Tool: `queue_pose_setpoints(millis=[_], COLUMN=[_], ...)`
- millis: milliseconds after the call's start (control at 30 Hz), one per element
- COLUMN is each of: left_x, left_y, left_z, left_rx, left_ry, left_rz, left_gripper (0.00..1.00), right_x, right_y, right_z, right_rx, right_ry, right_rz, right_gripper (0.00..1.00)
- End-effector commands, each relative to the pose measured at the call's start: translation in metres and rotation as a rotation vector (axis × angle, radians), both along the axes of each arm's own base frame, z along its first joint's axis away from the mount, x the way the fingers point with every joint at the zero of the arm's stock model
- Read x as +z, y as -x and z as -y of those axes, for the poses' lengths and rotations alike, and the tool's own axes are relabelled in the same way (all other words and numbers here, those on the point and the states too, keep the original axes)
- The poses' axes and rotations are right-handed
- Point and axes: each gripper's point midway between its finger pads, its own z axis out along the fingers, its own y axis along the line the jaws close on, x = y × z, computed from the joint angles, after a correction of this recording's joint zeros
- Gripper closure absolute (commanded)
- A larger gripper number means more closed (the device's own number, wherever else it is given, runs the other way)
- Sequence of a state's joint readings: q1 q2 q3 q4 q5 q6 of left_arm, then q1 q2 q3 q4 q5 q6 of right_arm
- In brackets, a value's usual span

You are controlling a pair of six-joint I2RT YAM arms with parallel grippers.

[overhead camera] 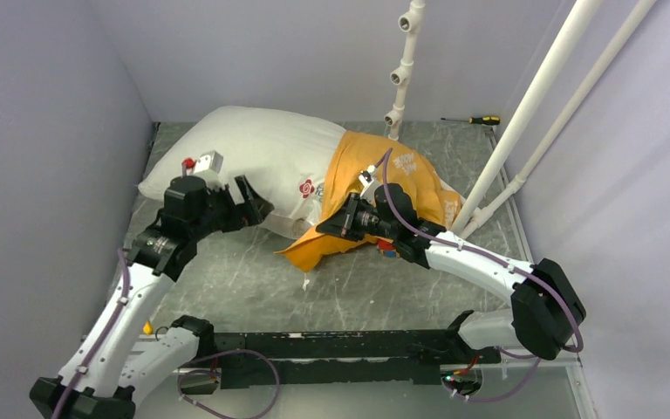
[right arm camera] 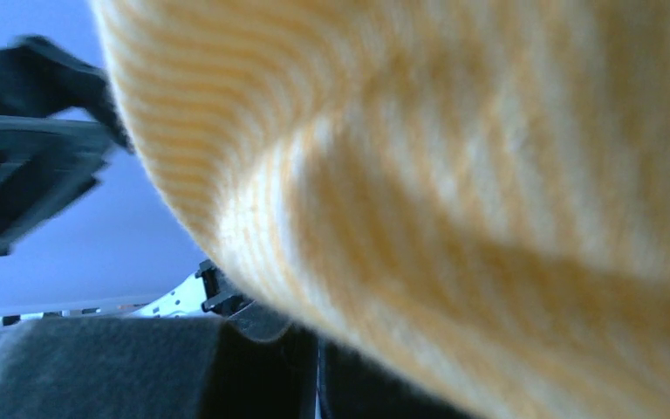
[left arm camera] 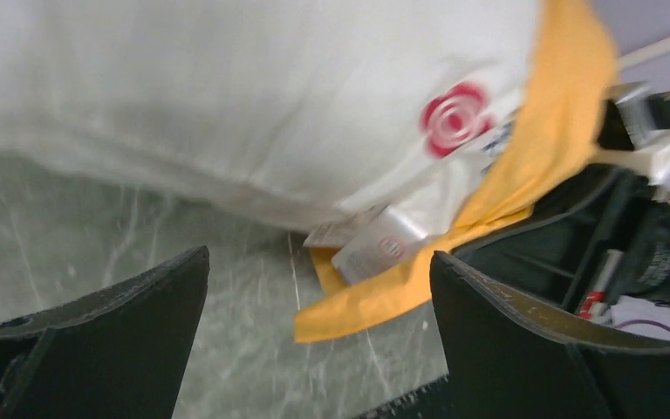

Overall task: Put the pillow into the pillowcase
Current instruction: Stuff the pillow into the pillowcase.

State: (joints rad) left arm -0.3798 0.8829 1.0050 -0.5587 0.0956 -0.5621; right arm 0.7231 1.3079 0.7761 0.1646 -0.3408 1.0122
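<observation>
Nearest us, the left claw (overhead camera: 257,202) (left arm camera: 318,255) was wide open with nothing between its fingers. It hovered just off the pillow's near side, over bare table (overhead camera: 253,279) (left arm camera: 78,227).

To its right, the right claw (overhead camera: 327,225) was closed on the pillowcase (overhead camera: 401,175) (left arm camera: 558,113), at the near edge of its mouth. Orange fabric filled most of the right wrist view (right arm camera: 454,201), so we couldn't see the pinch itself there.

The pillow (overhead camera: 253,153) (left arm camera: 227,96) lay across the far half of the table. Its right end was inside the pillowcase, and the larger left part was bare. The red logo (overhead camera: 306,188) (left arm camera: 452,118) sat just outside the mouth. 1 small tag (left arm camera: 375,249) hung at the pillow's lower seam, lying on the case's orange lip. That lip sagged onto the table under the pillow.

Farther back, 1 screwdriver (overhead camera: 480,120) lay at the table's far right edge, well apart from the pillowcase. A white pipe stand (overhead camera: 406,61) rose behind the case. 2 slanted white pipes (overhead camera: 541,96) ran up on the right.
</observation>
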Motion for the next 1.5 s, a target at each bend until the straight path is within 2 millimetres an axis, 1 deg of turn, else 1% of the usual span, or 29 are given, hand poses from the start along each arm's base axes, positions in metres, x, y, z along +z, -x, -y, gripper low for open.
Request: queue_pose_setpoints(millis=[0,67,100,200,267,300,333,400,433,467,500,567,600,633,700,767,833,867,967,1033,1100,1133,1167,1200,1233,1267,1333,1400,1467], left_x=[-0.045,-0.049,-0.054,-0.047,-0.042,-0.038,-0.033,-0.021,-0.014,-0.006,0.002,0.020,0.024,0.018,0.035,0.047,0.044,0.035,0.009,0.001,-0.001,0.000,-0.001,0.002,0.003,0.006,0.017,0.026,0.038], left_y=[0.013,-0.001,-0.007,-0.030,-0.042,-0.046,-0.049,-0.051,-0.049,-0.046,-0.043,-0.038,-0.036,-0.030,-0.015,-0.001,0.010,0.016,0.019,0.018,0.016,0.017,0.021,0.023,0.023,0.017,0.012,0.007,0.007], left_z=[0.014,0.022,0.026,0.041,0.049,0.053,0.057,0.064,0.065,0.066,0.065,0.059,0.056,0.054,0.046,0.038,0.037,0.039,0.043,0.050,0.065,0.078,0.096,0.109,0.120,0.127,0.133,0.133,0.135], left_rx=[-0.049,-0.067,-0.084,-0.154,-0.212,-0.244,-0.278,-0.352,-0.386,-0.410,-0.416,-0.390,-0.357,-0.307,-0.245,-0.208,-0.217,-0.232,-0.234,-0.245,-0.293,-0.334,-0.390,-0.425,-0.444,-0.430,-0.399,-0.373,-0.380], left_ry=[0.241,0.362,0.411,0.521,0.569,0.596,0.621,0.655,0.666,0.670,0.668,0.618,0.557,0.475,0.330,0.289,0.307,0.319,0.348,0.368,0.366,0.360,0.353,0.343,0.325,0.313,0.303,0.300,0.313], left_rz=[-0.189,-0.177,-0.174,-0.089,-0.024,0.007,0.039,0.122,0.154,0.200,0.233,0.300,0.314,0.271,0.348,0.387,0.380,0.364,0.355,0.394,0.420,0.431,0.436,0.454,0.478,0.496,0.547,0.595,0.643], left_gripper=[0.01,0.01,0.01,0.00,0.02,0.07,0.19,0.61,0.83,0.97,1.00,1.00,1.00,1.00,1.00,1.00,1.00,1.00,1.00,1.00,1.00,1.00,1.00,1.00,1.00,1.00,1.00,1.00,1.00], right_x=[-0.005,-0.005,-0.004,-0.004,0.000,0.002,0.006,0.014,0.022,0.027,0.031,0.045,0.053,0.062,0.083,0.095,0.111,0.116,0.129,0.135,0.146,0.150,0.153,0.154,0.157,0.158,0.161,0.167,0.179], right_y=[-0.006,-0.005,-0.005,-0.003,-0.003,-0.002,-0.003,-0.005,-0.008,-0.010,-0.015,-0.026,-0.032,-0.036,-0.043,-0.044,-0.038,-0.033,-0.009,0.009,0.025,0.031,0.037,0.047,0.056,0.064,0.078,0.094,0.109], right_z=[0.009,0.010,0.011,0.011,0.008,0.006,0.003,-0.003,-0.009,-0.014,-0.021,-0.033,-0.040,-0.046,-0.059,-0.069,-0.079,-0.082,-0.088,-0.089,-0.089,-0.089,-0.091,-0.094,-0.097,-0.100,-0.103,-0.103,-0.100], right_rx=[-0.040,-0.037,-0.033,-0.021,-0.003,0.010,0.023,0.049,0.068,0.092,0.118,0.158,0.178,0.195,0.229,0.270,0.328,0.366,0.476,0.533,0.565,0.572,0.581,0.602,0.619,0.637,0.639,0.641,0.662], right_ry=[0.033,0.036,0.039,0.049,0.041,0.039,0.039,0.029,0.017,0.020,0.034,0.059,0.059,0.052,0.016,-0.032,-0.115,-0.155,-0.244,-0.283,-0.329,-0.348,-0.369,-0.390,-0.413,-0.427,-0.436,-0.447,-0.480], right_rz=[0.024,0.025,0.030,0.032,0.035,0.038,0.041,0.046,0.059,0.060,0.062,0.087,0.101,0.116,0.147,0.164,0.174,0.171,0.154,0.142,0.156,0.151,0.144,0.125,0.105,0.096,0.080,0.074,0.091], right_gripper=[1.00,1.00,1.00,1.00,1.00,1.00,1.00,1.00,1.00,1.00,1.00,1.00,1.00,1.00,1.00,1.00,1.00,1.00,1.00,1.00,1.00,1.00,1.00,1.00,1.00,1.00,1.00,1.00,1.00])
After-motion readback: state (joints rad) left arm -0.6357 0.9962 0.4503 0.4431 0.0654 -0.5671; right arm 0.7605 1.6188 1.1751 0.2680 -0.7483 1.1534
